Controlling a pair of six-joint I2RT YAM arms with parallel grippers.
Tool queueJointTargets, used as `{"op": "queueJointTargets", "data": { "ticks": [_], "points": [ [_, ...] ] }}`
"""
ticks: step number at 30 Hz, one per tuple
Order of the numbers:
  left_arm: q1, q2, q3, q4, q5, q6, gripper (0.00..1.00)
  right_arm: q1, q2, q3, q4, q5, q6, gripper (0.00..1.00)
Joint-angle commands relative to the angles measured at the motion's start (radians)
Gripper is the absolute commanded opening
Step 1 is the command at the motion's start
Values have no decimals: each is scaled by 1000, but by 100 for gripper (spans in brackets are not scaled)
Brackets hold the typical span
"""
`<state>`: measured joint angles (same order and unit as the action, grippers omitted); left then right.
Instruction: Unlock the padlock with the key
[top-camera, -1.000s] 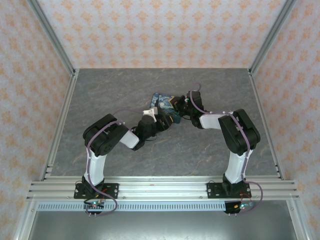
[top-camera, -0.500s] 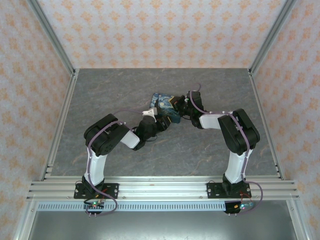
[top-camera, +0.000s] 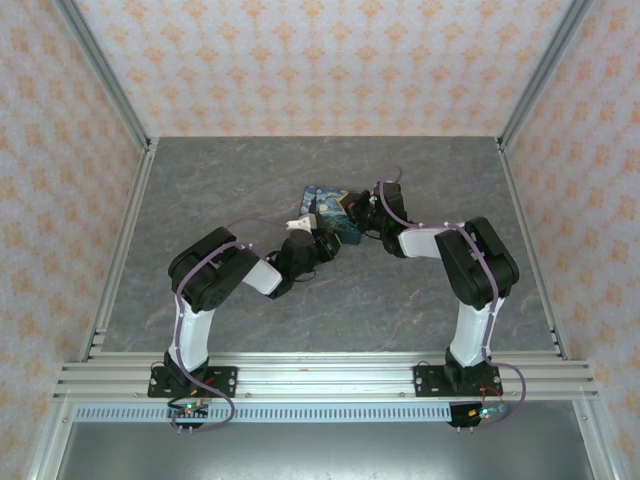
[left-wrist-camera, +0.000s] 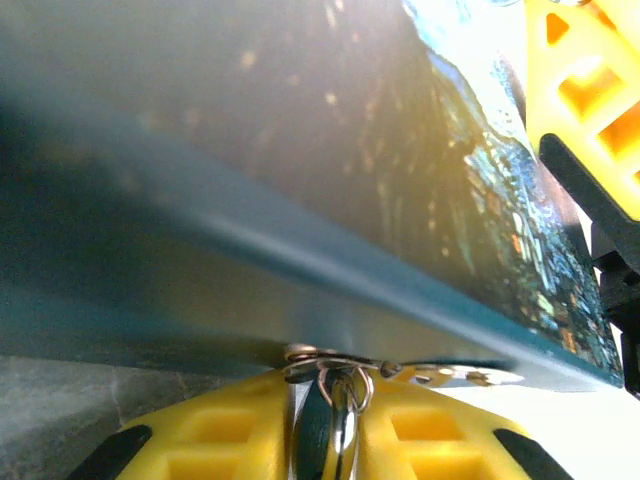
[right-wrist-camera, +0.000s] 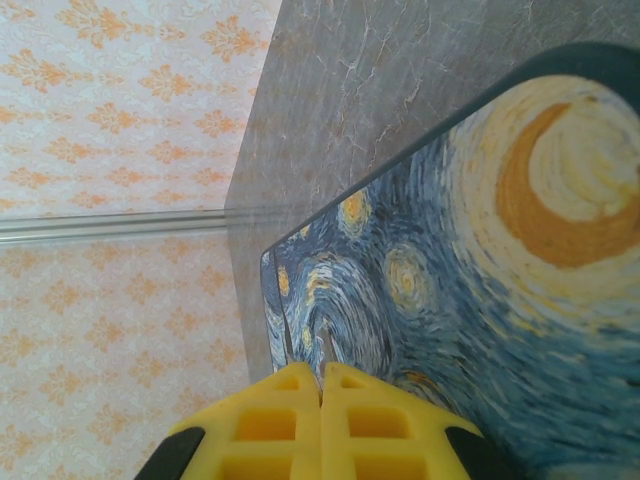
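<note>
Now: key at the box, lock unseen

My left pincer (left-wrist-camera: 336, 378) is clamped on the key (left-wrist-camera: 340, 425), its ring showing between the yellow fingers (left-wrist-camera: 430, 440), right against the edge of the blue starry box (right-wrist-camera: 470, 280) in the middle of the desk (top-camera: 250, 190). My right pincer (right-wrist-camera: 322, 378) is pressed closed against the box's painted face. The padlock I cannot make out. I judge this the insertion step. Next I need the blade lined up with the keyway, then a turn.
</note>
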<state>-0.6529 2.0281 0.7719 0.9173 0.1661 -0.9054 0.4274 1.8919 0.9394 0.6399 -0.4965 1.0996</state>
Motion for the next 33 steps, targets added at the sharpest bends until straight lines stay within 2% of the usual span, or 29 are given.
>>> {"op": "queueJointTargets", "data": {
  "ticks": [1,4,8,13,20,27,33],
  "points": [
    [-2,44,20,-129,-43,28,16,5,34,-33,-52,-13,2,0],
    [-2,46,27,-147,-46,28,11,7,35,-33,-50,-14,3,0],
    [-2,38,29,-168,-37,31,0,4,34,-27,-44,-18,8,0],
    [2,-6,21,-217,12,13,0,-25,-2,-8,-45,-31,12,0],
    [22,-71,49,-330,182,-35,0,-82,-148,-31,-81,-49,0,0],
    [34,-112,75,-402,296,-72,0,-81,-338,-214,-74,-79,-8,0],
    [49,-168,71,-404,329,-123,0,-74,-481,-390,-53,-77,-1,0]
  ]
}}
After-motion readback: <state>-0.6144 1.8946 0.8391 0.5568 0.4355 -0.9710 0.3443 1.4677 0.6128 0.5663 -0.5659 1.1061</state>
